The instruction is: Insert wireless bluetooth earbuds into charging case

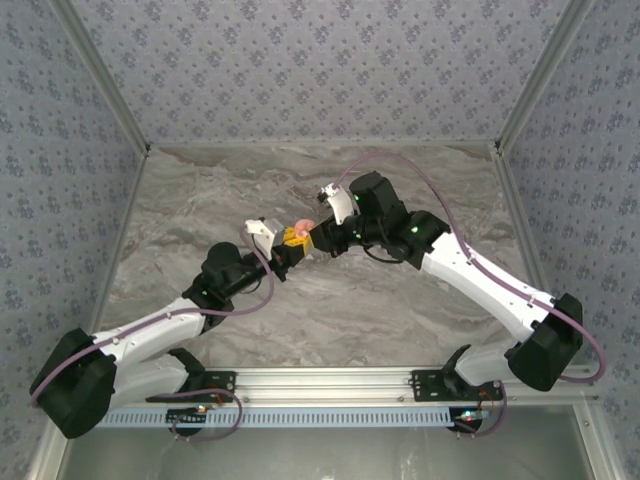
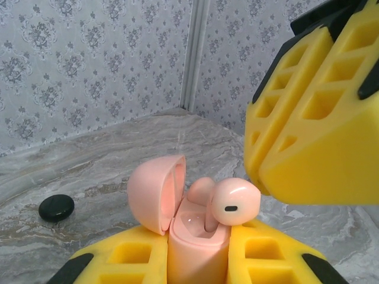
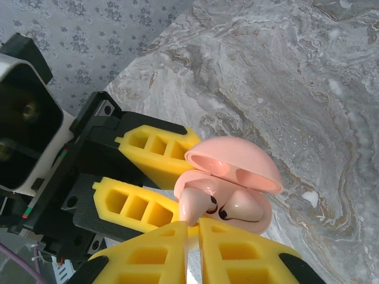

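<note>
**Top external view.** The left claw (image 1: 290, 240) and the right claw (image 1: 318, 241) are facing each other tip to tip above the middle of the grey marble-patterned counter (image 1: 400, 190), somewhat nearer its far edge than its near edge. The small round salmon-pink plastic charging case (image 1: 300, 229) is sitting between them.

**Left wrist view.** The left claw (image 2: 198, 245) is clenching the charging case (image 2: 198, 263) between its yellow ribbed fingers (image 2: 136, 260). It is holding the case upright, with the hinged lid (image 2: 155, 192) standing open. Two glossy pink earbuds are showing inside. The raised earbud (image 2: 234, 202) is turning a dark oval port toward the camera, and the lower earbud (image 2: 201, 189) is sitting behind it. The right claw (image 2: 260, 171) is hanging just beside the raised earbud. A flat black round puck (image 2: 56, 207) is lying on the counter (image 2: 118, 148), apart from the case.

**Right wrist view.** The right claw (image 3: 192, 228) is clenched, its tips touching the raised earbud (image 3: 192, 204). Whether it is pinching that earbud cannot be told. The lower earbud (image 3: 246, 204) is resting in the charging case (image 3: 260, 216) under the open lid (image 3: 234, 160). The left claw (image 3: 177, 174) is gripping the case from the left.
</note>
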